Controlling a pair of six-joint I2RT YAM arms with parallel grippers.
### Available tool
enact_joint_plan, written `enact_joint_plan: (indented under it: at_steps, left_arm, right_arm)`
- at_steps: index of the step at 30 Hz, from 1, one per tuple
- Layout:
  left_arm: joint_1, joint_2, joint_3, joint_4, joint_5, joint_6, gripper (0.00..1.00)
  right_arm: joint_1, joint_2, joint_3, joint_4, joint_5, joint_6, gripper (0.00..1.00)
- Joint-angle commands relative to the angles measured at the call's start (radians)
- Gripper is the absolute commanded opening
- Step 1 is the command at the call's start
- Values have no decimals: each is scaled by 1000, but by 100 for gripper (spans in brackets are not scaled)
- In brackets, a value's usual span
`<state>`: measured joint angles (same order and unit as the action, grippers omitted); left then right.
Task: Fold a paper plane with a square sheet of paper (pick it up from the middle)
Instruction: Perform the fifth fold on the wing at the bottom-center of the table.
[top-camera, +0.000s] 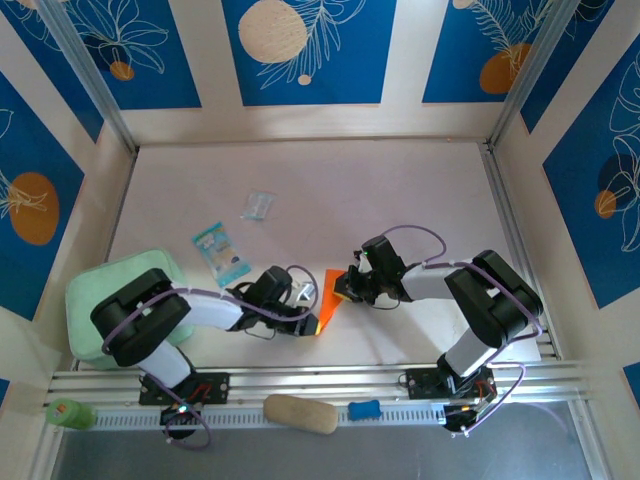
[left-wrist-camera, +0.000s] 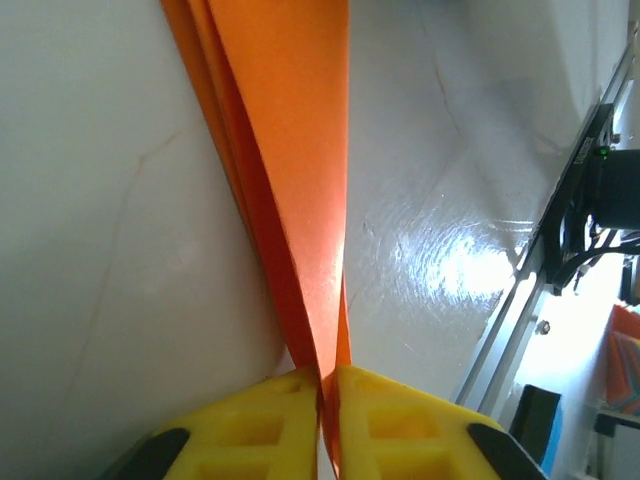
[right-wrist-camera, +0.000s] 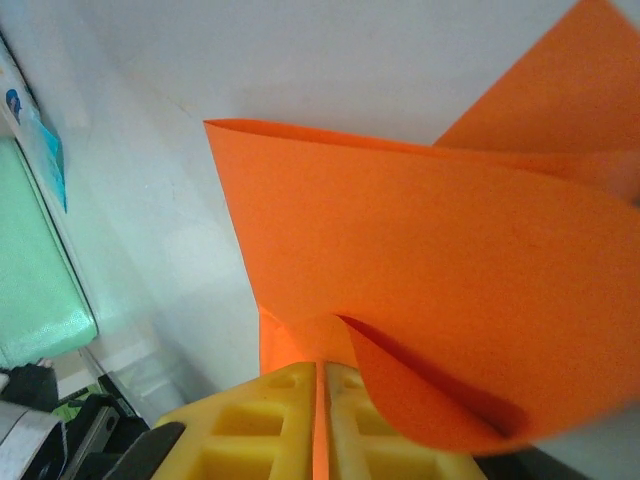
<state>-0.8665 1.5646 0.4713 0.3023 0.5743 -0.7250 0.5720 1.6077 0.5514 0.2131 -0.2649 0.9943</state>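
Note:
The square sheet of paper (top-camera: 328, 298) is bright orange and folded into a long narrow layered shape. It is held up between the two arms near the table's front middle. My left gripper (top-camera: 312, 322) is shut on its near end; in the left wrist view the yellow fingers (left-wrist-camera: 270, 420) pinch the layers and the orange paper (left-wrist-camera: 290, 150) fans upward. My right gripper (top-camera: 347, 286) is shut on the far end. In the right wrist view its gripper (right-wrist-camera: 320, 375) clamps an edge, and the orange paper (right-wrist-camera: 420, 270) spreads wide with one flap curling loose.
A mint green pad (top-camera: 110, 290) lies at the left, by the left arm. A blue-and-white packet (top-camera: 221, 252) and a clear wrapper (top-camera: 258, 205) lie behind the left gripper. On the front rail rest a tan object (top-camera: 300, 413) and a small blue piece (top-camera: 365, 410).

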Motion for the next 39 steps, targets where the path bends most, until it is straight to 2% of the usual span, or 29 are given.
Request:
enact_joint_plan:
  at_steps: [1, 5, 8, 13, 17, 21, 26, 30, 39]
  left_arm:
    - [-16, -58, 25, -159, -64, 35, 22]
    - [-1, -153, 83, -268, -180, 67, 39]
    - [25, -157, 117, -265, -185, 75, 47]
    - [48, -48, 191, -243, -129, 74, 47]
    - [49, 37, 217, -195, -95, 44, 44]
    - [48, 74, 217, -136, -61, 17, 34]
    - [48, 87, 216, -122, -34, 11, 12]
    - [48, 96, 203, -106, -3, 0, 1]
    - [47, 158, 159, -72, 91, -8, 0]
  right_arm:
    - [-6, 9, -22, -51, 56, -16, 12]
    - [-8, 2, -25, -50, 57, -18, 12]
    - [-8, 1, -24, -52, 56, -19, 12]
    - [-8, 2, -22, -53, 55, -18, 12]
    - [-8, -1, -22, -55, 56, -17, 12]
    - [-6, -5, -21, -56, 55, -17, 12]
    - [-7, -4, -20, -61, 58, -20, 12]
    - [-8, 3, -17, -61, 57, -20, 12]
    - [-8, 18, -17, -53, 56, -19, 12]
